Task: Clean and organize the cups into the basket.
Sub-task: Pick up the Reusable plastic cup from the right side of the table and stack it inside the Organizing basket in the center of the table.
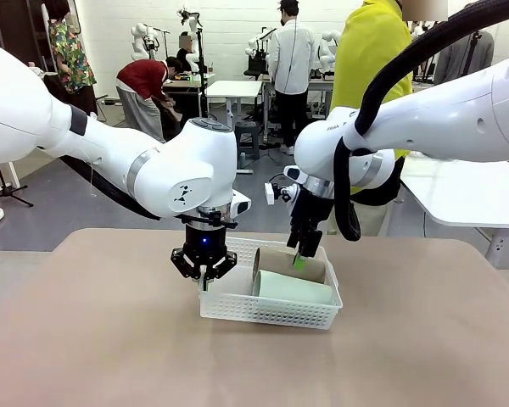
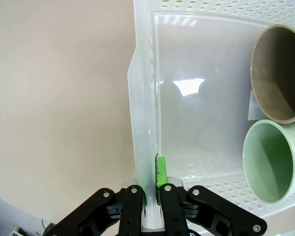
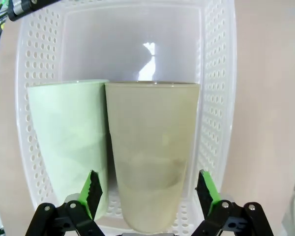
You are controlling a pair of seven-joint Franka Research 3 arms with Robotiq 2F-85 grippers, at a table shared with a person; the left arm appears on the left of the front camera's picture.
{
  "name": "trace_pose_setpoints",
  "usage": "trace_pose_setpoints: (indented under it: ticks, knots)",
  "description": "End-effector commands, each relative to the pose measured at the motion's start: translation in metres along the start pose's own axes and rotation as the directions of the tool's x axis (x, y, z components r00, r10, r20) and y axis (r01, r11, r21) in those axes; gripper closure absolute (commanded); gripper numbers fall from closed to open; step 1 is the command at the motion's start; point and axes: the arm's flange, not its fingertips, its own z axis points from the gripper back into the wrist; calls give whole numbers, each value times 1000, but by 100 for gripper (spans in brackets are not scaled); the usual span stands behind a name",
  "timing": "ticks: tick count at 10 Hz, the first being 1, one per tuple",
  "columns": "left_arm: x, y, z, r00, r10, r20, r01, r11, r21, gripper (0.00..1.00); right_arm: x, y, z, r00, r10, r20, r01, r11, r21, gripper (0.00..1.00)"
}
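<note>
Lying on their sides in the white basket (image 1: 267,314), the tan cup (image 3: 152,147) and the mint green cup (image 3: 69,137) touch side by side. Their long axes run along the basket, with the mouths toward the left hand (image 2: 152,177), which is pinched together on the basket's left wall. The right hand (image 3: 150,191) hangs over the tan cup's base end. Its fingers are wide apart and hold nothing, one at the gap between the cups, one near the far wall. I judge that straight up is the free way out.
</note>
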Motion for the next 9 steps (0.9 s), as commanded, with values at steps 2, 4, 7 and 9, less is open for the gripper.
trace_pose_setpoints:
  ticks: [2, 4, 7, 9]
  knots:
    - [0, 1, 0, 1000, 1, 1, -1, 1000, 1, 100, -23, 37, 56, 981, 60, 182, -62, 998, 0, 0]
    - [0, 1, 0, 1000, 1, 1, -1, 1000, 1, 100, -86, 88, 110, 932, 77, 354, -85, 996, 10, 0]
    - [0, 1, 0, 1000, 1, 1, -1, 1000, 1, 100, -190, 163, 143, 875, 105, 472, -104, 994, -30, 0]
    - [0, 1, 0, 1000, 1, 1, -1, 1000, 1, 100, -267, 187, 139, 798, 100, 595, -58, 994, -89, 0]
